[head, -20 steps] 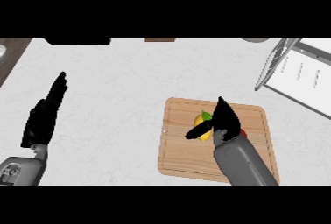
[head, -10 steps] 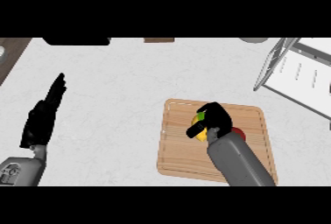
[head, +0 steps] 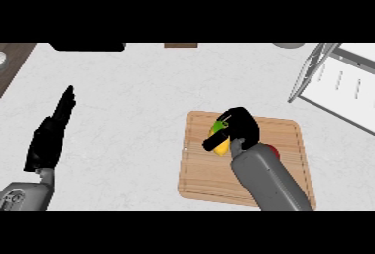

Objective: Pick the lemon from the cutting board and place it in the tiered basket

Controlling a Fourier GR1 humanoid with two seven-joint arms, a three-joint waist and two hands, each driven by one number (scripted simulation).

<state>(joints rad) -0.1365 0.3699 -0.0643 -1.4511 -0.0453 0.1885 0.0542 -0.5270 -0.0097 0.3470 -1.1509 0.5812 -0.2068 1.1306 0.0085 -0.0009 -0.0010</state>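
A wooden cutting board (head: 205, 173) lies on the white counter at the lower right. My right hand (head: 242, 130) rests over the board's upper middle, fingers and thumb curled round the yellow lemon (head: 222, 145), which shows only as a yellow and green sliver at the hand's left edge. A small red thing (head: 273, 149) peeks out beside my right forearm. The tiered basket (head: 337, 82), a grey wire frame with white shelves, stands at the upper right edge. My left hand (head: 50, 139) stays open at the left, fingers straight and pointing up.
A dark object (head: 86, 46) sits at the counter's far edge on the left, and a brown strip (head: 180, 45) sits further right. A dark wooden surface (head: 11, 62) borders the counter's upper left corner.
My right hand's fingers, straight a second ago, have curled down round the lemon. The left hand has not moved.
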